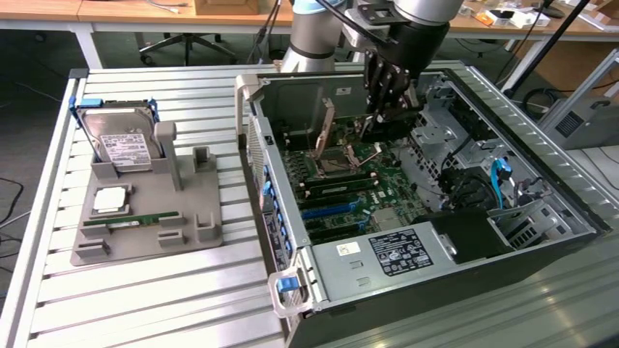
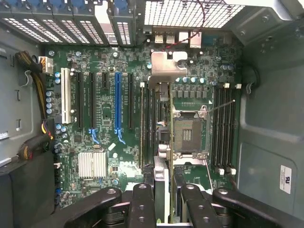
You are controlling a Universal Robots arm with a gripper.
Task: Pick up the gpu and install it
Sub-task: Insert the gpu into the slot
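The gpu (image 1: 390, 129) hangs edge-down inside the open computer case (image 1: 290, 217), above the motherboard (image 1: 382, 181). My gripper (image 1: 387, 101) is shut on its upper edge. In the wrist view the gpu (image 2: 169, 123) shows edge-on as a thin line running from between my fingers (image 2: 142, 204) to its silver end bracket (image 2: 166, 66) near the case's rear wall. It hovers over the CPU socket (image 2: 186, 135) and the nearby memory slots, apart from the blue expansion slot (image 2: 118, 102) and the black slots beside it.
A grey fixture (image 1: 193, 217) on the slatted table at the exterior view's left holds a hard drive (image 1: 121, 141), a RAM stick (image 1: 130, 219) and a CPU (image 1: 109, 199). The power supply (image 1: 396, 254), drive cage (image 1: 527, 225) and cables (image 2: 35, 95) crowd the case.
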